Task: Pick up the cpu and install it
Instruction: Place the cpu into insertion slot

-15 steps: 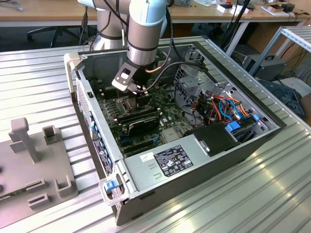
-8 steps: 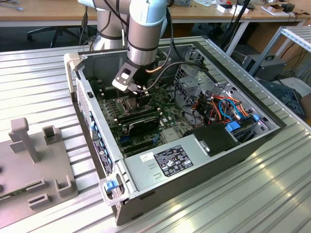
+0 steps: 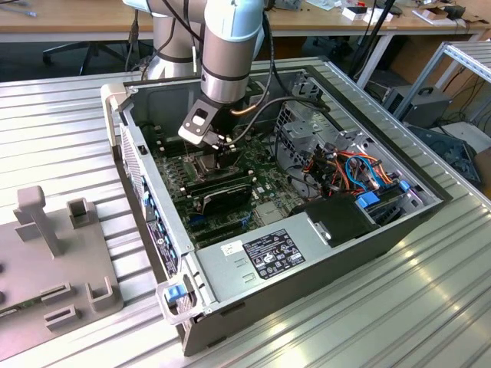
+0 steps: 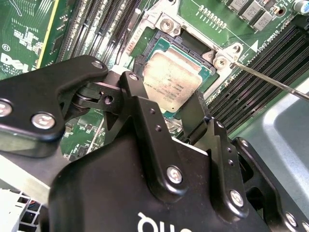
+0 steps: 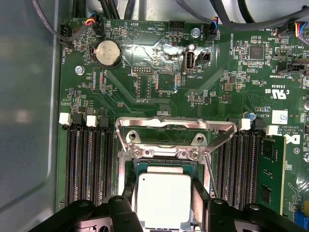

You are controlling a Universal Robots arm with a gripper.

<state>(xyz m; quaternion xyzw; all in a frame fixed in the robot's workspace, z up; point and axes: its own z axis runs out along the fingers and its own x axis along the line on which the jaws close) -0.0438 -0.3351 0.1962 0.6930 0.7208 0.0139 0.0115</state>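
Robot arm's tool [image 3: 222, 149] reaches down into one open computer case [image 3: 383, 230] lying on a ribbed metal bench [image 3: 430, 307]. In both wrist views its two black fingers [image 5: 129, 191] are closed against opposite edges of the cpu [image 5: 163, 198], gripping the single silver chip directly over the socket [image 5: 164, 166]; whether it is fully seated cannot be told. Faint print marks the chip's lid, white lettering runs across the green motherboard [image 5: 159, 87], and one white printed label [image 3: 268, 257] sits on the motherboard. The metal load frame [image 5: 174, 126] stands swung up and its wire lever [image 5: 216, 145] is free. One coin battery [image 5: 108, 52] lies beyond. Black memory slots [image 5: 91, 164] crowd both sides of the fingers, and the case wall runs close by. A grey fixture block [image 3: 54, 253] sits at the exterior view's left.
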